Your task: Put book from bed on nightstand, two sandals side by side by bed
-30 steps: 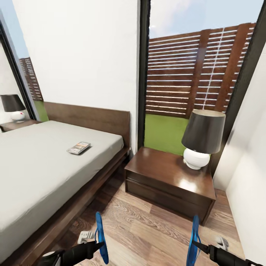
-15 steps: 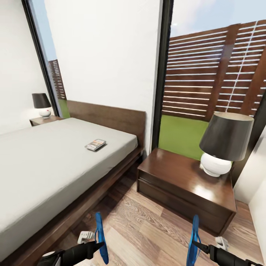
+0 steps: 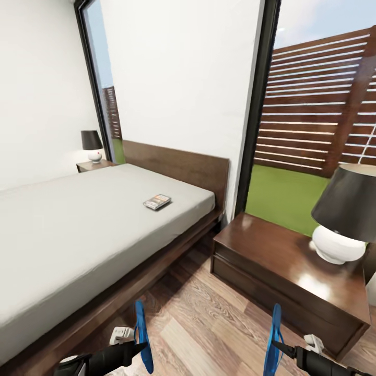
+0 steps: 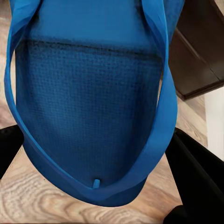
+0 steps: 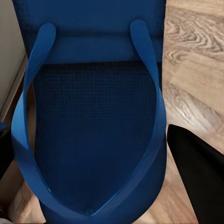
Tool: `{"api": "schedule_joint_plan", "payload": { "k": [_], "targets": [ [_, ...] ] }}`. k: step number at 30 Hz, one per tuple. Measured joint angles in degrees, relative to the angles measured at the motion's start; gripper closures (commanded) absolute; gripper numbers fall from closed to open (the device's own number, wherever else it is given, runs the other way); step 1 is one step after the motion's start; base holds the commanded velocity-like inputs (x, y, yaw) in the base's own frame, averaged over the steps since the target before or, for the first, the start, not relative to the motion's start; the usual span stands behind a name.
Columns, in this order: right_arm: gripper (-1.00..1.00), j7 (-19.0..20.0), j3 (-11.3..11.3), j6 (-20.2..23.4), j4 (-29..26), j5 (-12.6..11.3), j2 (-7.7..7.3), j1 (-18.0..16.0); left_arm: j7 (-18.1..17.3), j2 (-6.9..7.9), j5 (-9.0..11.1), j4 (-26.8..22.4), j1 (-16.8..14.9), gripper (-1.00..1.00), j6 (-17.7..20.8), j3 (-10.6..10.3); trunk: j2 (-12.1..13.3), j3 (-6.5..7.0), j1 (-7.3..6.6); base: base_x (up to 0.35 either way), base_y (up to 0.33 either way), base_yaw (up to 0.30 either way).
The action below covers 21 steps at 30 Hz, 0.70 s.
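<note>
The left gripper (image 3: 137, 345) is gripping one blue sandal (image 3: 142, 335) on edge above the wood floor (image 3: 209, 313) beside the bed (image 3: 78, 235), where the book (image 3: 157, 201) is lying. The right gripper (image 3: 278, 345) is gripping the other sandal (image 3: 272, 337) near the nightstand (image 3: 282, 271). To place them well, both should probably be lowered flat, parallel and close together.

white walls (image 3: 177, 78) and a wood-plank floor (image 3: 209, 318); tall black-framed windows (image 3: 318, 115) show green lawn (image 3: 282, 193) and a slatted brown fence (image 3: 324, 104) under bright daylight.
</note>
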Motion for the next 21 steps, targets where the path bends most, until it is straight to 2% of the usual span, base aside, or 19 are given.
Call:
{"api": "schedule_joint_plan", "payload": {
  "k": [21],
  "targets": [
    [1.0,0.0,0.0,0.0,0.0,0.0,0.01,0.0,0.0,0.0,-0.1,0.0,0.0,1.0,0.0,0.0,0.0,0.0,0.0,0.0,0.0,0.294]
  ]
}}
